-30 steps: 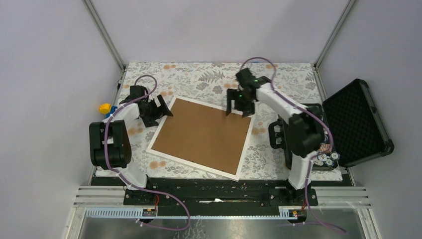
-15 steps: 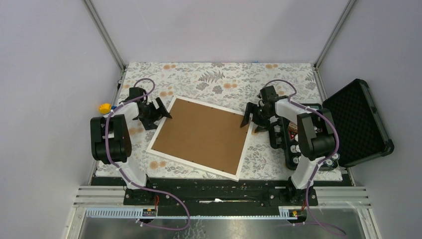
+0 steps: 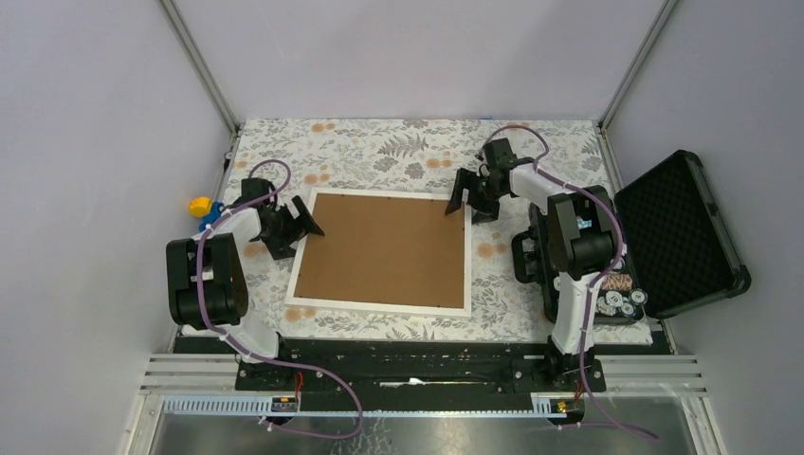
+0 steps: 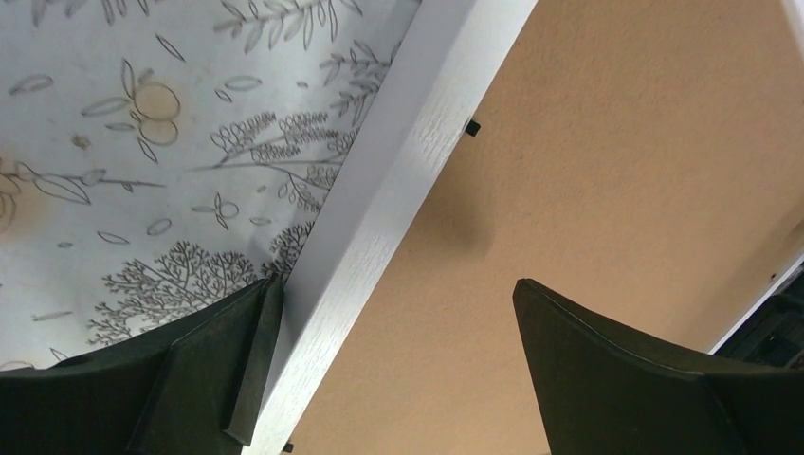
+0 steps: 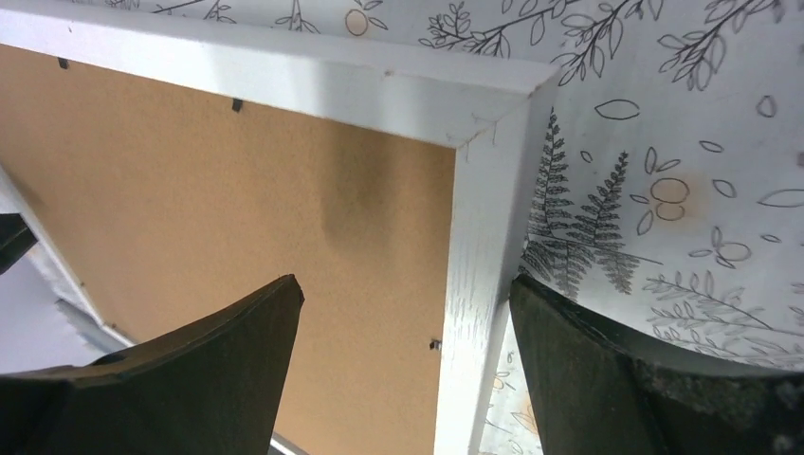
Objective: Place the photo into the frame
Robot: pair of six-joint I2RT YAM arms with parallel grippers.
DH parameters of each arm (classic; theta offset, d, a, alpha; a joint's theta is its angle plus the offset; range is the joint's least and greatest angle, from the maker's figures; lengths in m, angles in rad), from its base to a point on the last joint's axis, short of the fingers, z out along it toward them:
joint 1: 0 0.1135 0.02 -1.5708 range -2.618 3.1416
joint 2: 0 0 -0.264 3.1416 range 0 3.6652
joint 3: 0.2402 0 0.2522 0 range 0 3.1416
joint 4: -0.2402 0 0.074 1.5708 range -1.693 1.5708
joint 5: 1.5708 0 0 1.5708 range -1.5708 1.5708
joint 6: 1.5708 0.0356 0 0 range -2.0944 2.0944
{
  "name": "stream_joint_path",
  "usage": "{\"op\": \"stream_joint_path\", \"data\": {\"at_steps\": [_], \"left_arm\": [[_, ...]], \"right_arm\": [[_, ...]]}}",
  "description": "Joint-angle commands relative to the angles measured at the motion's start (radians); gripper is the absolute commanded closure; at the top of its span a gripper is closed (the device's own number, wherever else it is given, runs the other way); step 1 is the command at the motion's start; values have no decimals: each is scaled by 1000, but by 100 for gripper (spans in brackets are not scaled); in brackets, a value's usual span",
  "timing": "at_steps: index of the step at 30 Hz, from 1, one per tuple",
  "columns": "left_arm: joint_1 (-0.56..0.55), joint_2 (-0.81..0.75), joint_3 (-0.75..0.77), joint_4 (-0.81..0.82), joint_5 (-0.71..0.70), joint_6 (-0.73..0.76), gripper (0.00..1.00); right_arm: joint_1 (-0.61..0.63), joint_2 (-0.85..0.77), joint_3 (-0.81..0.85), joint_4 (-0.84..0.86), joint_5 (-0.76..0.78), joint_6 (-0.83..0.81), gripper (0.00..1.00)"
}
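In the middle of the table, on the floral cloth (image 3: pixel 398 152), the frame (image 3: pixel 379 307) lies flat and back-side up, its sides approx. square w/ the table edges. A brown backing board (image 3: pixel 384 248) fills it inside the thin white rim, so whatever is under the board is hidden. The left gripper (image 3: pixel 301 230) is at the frame's left rail, near the far-left corner. It is spread wide. In the left wrist view the gripper (image 4: pixel 395 289) straddles the white rail (image 4: pixel 408 180): one finger low over the cloth (image 4: pixel 142 142) just outside the rail, right beside it or touching, can't tell which; the other finger is over the board (image 4: pixel 616 171). It holds nothing. The right gripper (image 3: pixel 467 210) is at the far-right corner, also spread wide. In the right wrist view the gripper (image 5: pixel 406 284) spans the right rail (image 5: pixel 484 237) just below the mitred corner, w/ one finger above the board (image 5: pixel 190 190) and the other above the cloth outside the rail; contact w/ the frame can't be judged, nothing is clamped. Small black tabs (image 4: pixel 472 126) sit along the rim's inner edge, at the board. An open black case (image 3: pixel 678 232) sits on the table's right side; a small yellow item (image 3: pixel 199 206) lies off the left edge, near the left arm.
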Motion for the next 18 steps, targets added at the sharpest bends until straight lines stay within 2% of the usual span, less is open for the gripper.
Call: {"op": "stream_joint_path", "data": {"at_steps": [1, 4, 8, 12, 18], "left_arm": [[-23, -36, 24, -116, 12, 36, 2], [-22, -47, 17, -101, -22, 44, 2], [-22, -60, 7, -90, -13, 40, 1], [-20, -71, 2, -81, -12, 33, 2], [-15, -64, -7, -71, 7, 26, 2]], "right_arm": [[38, -102, 49, -128, 135, -65, 12], [38, -260, -83, -137, 176, -71, 13], [33, -397, -305, -130, 88, -105, 19], [22, -477, -468, -52, -71, -103, 39], [21, -478, -547, 12, -95, -86, 62]]}}
